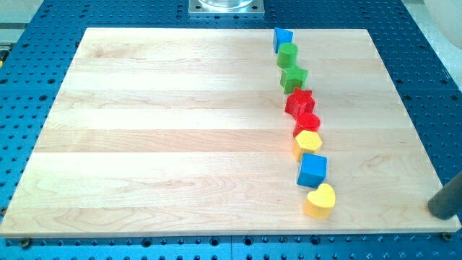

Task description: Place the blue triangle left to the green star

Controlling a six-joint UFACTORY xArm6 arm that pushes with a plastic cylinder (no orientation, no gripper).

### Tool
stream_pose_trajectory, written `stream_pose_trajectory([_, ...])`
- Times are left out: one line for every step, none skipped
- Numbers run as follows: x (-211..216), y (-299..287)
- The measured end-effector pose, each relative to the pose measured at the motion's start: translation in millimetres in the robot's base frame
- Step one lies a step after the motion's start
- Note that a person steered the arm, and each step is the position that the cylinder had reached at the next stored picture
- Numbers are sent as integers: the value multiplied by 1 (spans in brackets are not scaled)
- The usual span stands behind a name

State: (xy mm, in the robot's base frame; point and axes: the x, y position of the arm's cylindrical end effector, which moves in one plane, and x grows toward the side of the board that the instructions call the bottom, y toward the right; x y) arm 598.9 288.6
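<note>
The blue triangle (282,38) sits at the board's top edge, at the head of a curved line of blocks. A green round block (288,54) lies just below it, and the green star (294,76) below that. The three are close together or touching. My tip (437,211) shows at the view's bottom right, just inside the board's right edge over the wooden board. It is far from both blocks and touches none.
Below the green star the line continues with a red star (299,101), a red round block (307,121), a yellow hexagon (307,142), a blue cube (312,170) and a yellow heart (320,201). The wooden board (159,144) rests on the perforated table.
</note>
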Motion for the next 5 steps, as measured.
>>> stream_pose_trajectory([-32,53])
stream_pose_trajectory([-39,57])
stream_pose_trajectory([-102,47])
stream_pose_trajectory([-164,47])
stream_pose_trajectory([-175,43])
